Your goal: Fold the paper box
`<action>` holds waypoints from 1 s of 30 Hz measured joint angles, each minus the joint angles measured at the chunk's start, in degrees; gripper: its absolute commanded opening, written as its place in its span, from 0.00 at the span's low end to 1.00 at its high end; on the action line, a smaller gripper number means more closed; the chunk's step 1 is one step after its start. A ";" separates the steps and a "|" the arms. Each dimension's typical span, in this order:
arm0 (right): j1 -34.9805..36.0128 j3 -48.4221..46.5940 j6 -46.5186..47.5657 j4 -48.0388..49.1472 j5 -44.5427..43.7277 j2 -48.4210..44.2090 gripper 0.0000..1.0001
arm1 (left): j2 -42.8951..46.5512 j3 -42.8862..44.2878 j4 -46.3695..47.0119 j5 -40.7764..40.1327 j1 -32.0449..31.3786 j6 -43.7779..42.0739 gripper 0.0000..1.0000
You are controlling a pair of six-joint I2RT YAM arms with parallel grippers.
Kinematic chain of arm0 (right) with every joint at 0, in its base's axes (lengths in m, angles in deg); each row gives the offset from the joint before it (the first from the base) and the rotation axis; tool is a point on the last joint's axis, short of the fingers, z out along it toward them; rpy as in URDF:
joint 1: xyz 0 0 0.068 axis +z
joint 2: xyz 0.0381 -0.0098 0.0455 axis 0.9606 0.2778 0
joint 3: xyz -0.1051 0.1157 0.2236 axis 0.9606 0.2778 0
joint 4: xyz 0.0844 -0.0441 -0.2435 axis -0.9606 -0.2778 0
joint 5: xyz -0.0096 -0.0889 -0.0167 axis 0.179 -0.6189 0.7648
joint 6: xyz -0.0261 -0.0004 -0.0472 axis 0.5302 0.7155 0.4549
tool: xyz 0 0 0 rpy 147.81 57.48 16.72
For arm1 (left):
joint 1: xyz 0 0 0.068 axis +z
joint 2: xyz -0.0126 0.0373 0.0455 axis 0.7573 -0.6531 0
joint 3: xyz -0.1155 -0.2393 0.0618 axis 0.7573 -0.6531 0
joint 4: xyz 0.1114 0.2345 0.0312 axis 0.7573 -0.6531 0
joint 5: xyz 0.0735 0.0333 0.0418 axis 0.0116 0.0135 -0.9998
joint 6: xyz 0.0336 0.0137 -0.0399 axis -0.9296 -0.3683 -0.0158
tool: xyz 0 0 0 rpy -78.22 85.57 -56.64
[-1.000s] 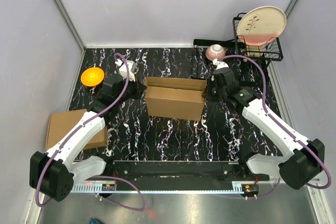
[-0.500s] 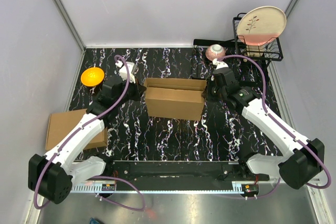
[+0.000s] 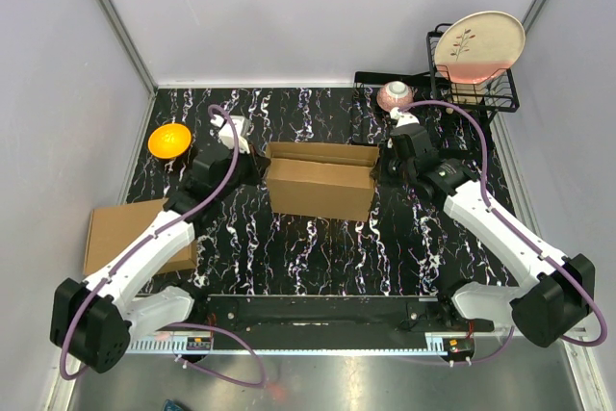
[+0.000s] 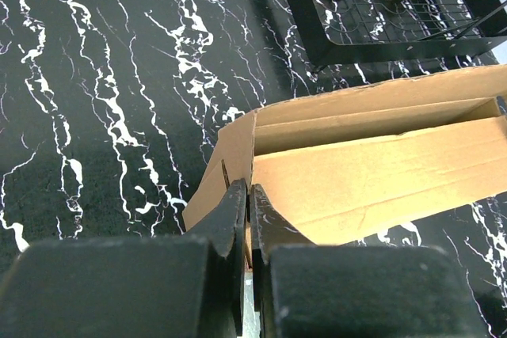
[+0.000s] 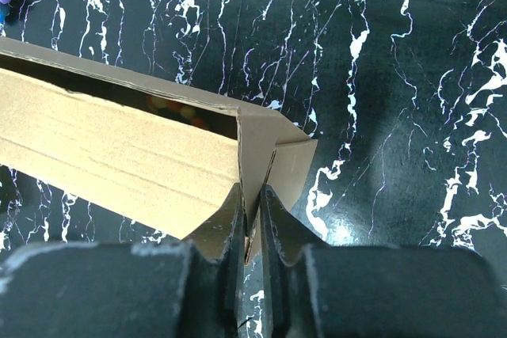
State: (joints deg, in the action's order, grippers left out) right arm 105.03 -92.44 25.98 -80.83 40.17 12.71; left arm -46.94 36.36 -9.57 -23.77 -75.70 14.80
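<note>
The paper box (image 3: 320,180) is a brown cardboard mailer standing in the middle of the table, its long walls raised and its top open. My left gripper (image 3: 258,168) is at its left end. In the left wrist view the gripper (image 4: 249,189) is shut on the thin edge of the box's (image 4: 372,180) left end flap. My right gripper (image 3: 380,168) is at the right end. The right wrist view shows that gripper (image 5: 252,191) shut on the folded right end flap of the box (image 5: 119,164).
A second plain carton (image 3: 130,238) lies at the left edge beside the left arm. An orange bowl (image 3: 169,140) sits at the back left. At the back right a black wire rack (image 3: 500,93) holds a plate (image 3: 478,45), with a pink bowl (image 3: 396,95) next to it.
The left arm has shifted slightly. The box and the right arm stay where they were, and both grips hold.
</note>
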 measured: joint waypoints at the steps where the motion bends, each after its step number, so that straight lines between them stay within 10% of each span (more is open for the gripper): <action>1: 0.00 0.00 0.00 -0.02 -0.02 -0.02 0.00 | 0.00 -0.31 0.39 -0.57 -0.24 -0.11 0.00; 7: 0.00 0.00 0.00 -0.04 -0.11 -0.09 0.01 | 0.52 -2.67 2.97 -5.27 -2.51 -0.92 0.00; 19: 0.04 -0.04 -0.66 -1.81 -0.42 -1.09 0.37 | 0.50 -2.89 3.08 -10.73 -5.42 -1.86 0.00; 30: 0.22 -1.55 -0.92 -7.15 -1.70 -1.92 0.42 | 0.11 -2.82 2.86 -12.09 -7.48 -2.49 0.00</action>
State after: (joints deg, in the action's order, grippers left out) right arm 105.24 -93.99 25.06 -87.98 38.47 10.79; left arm -46.83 33.54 -6.71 -35.85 -83.18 12.31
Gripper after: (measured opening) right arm 0.415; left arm 0.009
